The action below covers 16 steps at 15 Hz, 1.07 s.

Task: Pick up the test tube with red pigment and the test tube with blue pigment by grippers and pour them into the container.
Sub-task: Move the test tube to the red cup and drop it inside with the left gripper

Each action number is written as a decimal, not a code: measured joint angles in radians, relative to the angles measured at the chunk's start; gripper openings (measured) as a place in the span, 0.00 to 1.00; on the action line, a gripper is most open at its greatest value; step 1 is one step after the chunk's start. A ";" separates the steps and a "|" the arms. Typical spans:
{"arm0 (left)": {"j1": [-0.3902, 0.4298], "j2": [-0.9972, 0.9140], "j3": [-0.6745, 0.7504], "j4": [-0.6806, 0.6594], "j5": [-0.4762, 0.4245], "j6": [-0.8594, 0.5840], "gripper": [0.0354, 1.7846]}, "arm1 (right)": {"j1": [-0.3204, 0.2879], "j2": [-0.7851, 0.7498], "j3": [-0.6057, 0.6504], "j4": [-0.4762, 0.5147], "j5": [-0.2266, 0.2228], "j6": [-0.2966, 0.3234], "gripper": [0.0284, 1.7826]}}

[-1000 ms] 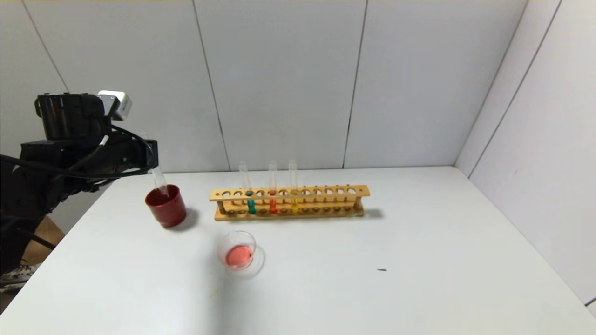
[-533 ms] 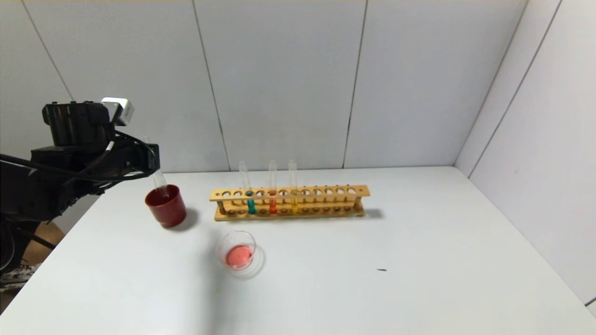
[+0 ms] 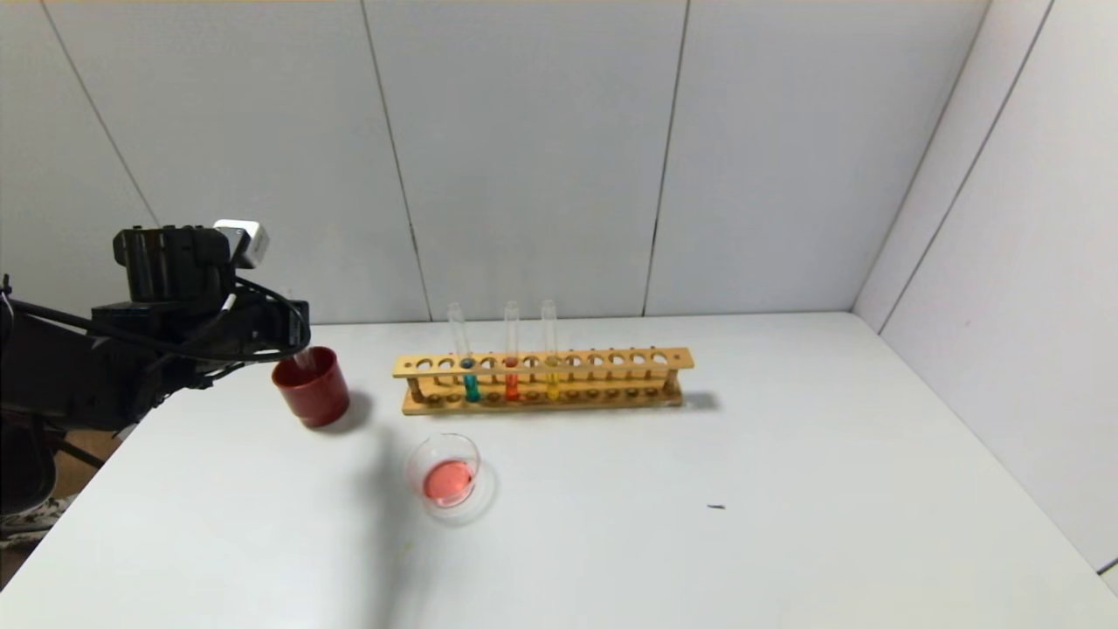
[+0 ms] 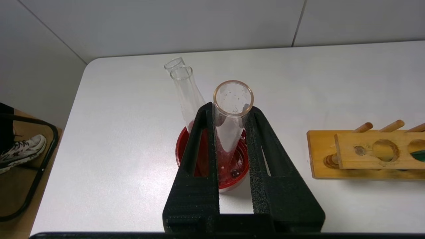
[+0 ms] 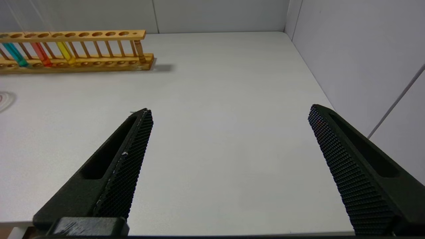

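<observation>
The right gripper sits nearest, high over the bare near-right part of the white table, its black fingers spread wide. Farther in, left of centre, stands the shallow round clear-glass container with pinkish-red liquid pooled in it. Beyond it, the long wooden rack holds three upright tubes at its left end: the slim clear test tube with blue pigment, an orange-red one and a yellow one. Far left, the left gripper pinches an emptied clear glass test tube, its round bottom lowered inside the dark red cup, where two more empty tubes lean.
</observation>
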 joint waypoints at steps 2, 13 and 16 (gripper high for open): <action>0.000 0.003 0.017 -0.020 -0.001 -0.001 0.16 | 0.000 0.000 0.000 0.000 0.000 0.000 0.96; 0.008 0.053 0.109 -0.131 -0.004 0.001 0.16 | 0.000 0.000 0.000 0.000 0.000 0.000 0.96; 0.008 0.058 0.111 -0.131 -0.014 0.001 0.16 | 0.000 0.000 0.000 0.000 0.000 0.000 0.96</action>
